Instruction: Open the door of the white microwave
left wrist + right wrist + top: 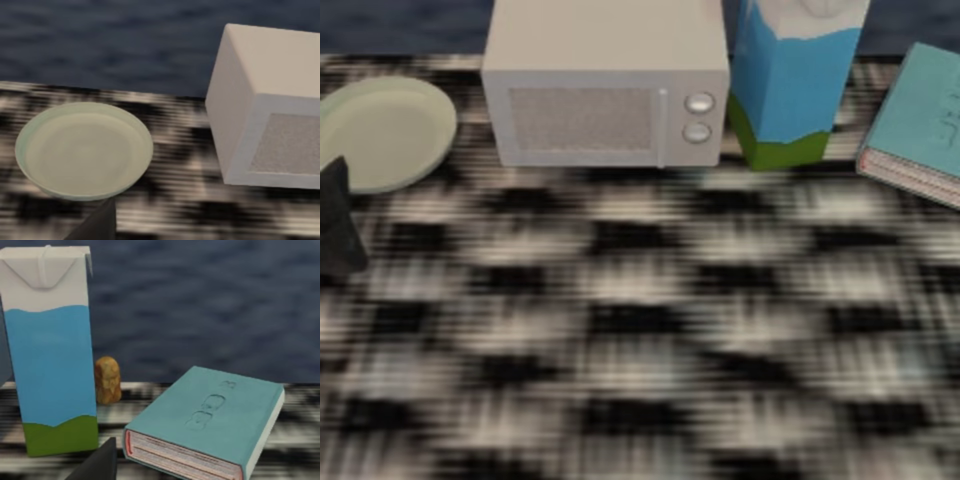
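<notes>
Rendered simulation, kitchen-style tabletop. We note a black-and-white checked table [640, 330] carrying the white microwave [605, 80], a pale green plate [380, 130], a blue-white-green carton [790, 80] and a teal book [920, 115]; dark blue backdrop behind.

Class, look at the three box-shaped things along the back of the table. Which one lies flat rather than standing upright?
The teal book, at the table's right end. It lies flat on its cover, while the white microwave and the blue-white-green carton both stand upright.

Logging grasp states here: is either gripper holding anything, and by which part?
Nothing is held. The left gripper sits at the table's left edge beside the pale green round plate; the boxy white microwave's mesh-windowed door is shut, untouched. The right gripper is out of the top view.
</notes>
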